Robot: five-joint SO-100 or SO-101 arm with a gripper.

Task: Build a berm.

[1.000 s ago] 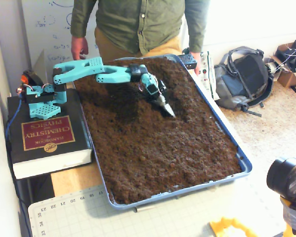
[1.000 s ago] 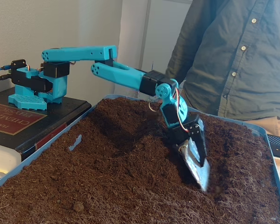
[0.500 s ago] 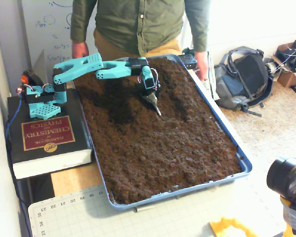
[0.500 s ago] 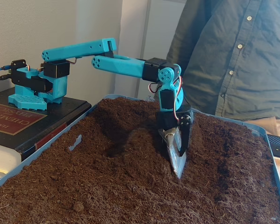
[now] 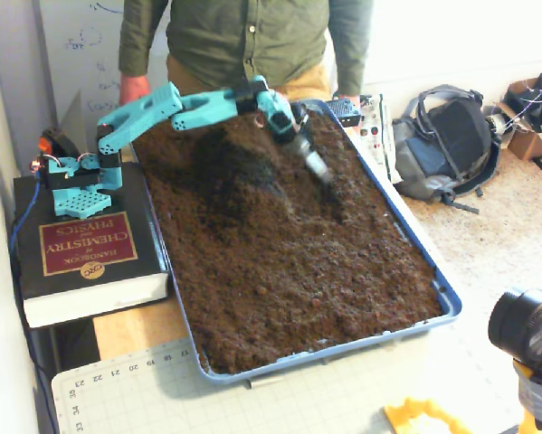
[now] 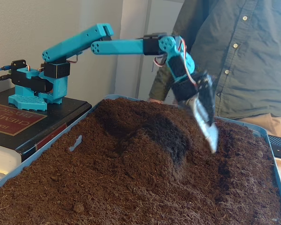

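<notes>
Dark brown soil fills the blue tray [image 5: 446,299] [image 6: 253,126]. A raised hump of soil, the berm [image 5: 237,160] [image 6: 155,130], stands in the tray's far half with a dark shadowed slope on its right side in both fixed views. My teal arm reaches over it from the left. The gripper [image 5: 320,172] [image 6: 209,137] hangs in the air just right of the hump, clear of the soil, tilted and motion-blurred. Its jaws look pressed together on a flat silvery scoop blade.
A person in a green shirt [image 5: 243,36] [image 6: 243,56] stands at the tray's far edge, hands resting by the far corners. The arm's base sits on a thick black book [image 5: 85,244] [image 6: 18,117]. A backpack [image 5: 447,145] lies right. A small blue fragment [image 6: 75,143] lies in the soil.
The gripper was dug into the soil; it has lifted out and swung right and toward the tray's far side. The hump now looks taller with a steeper right slope.
</notes>
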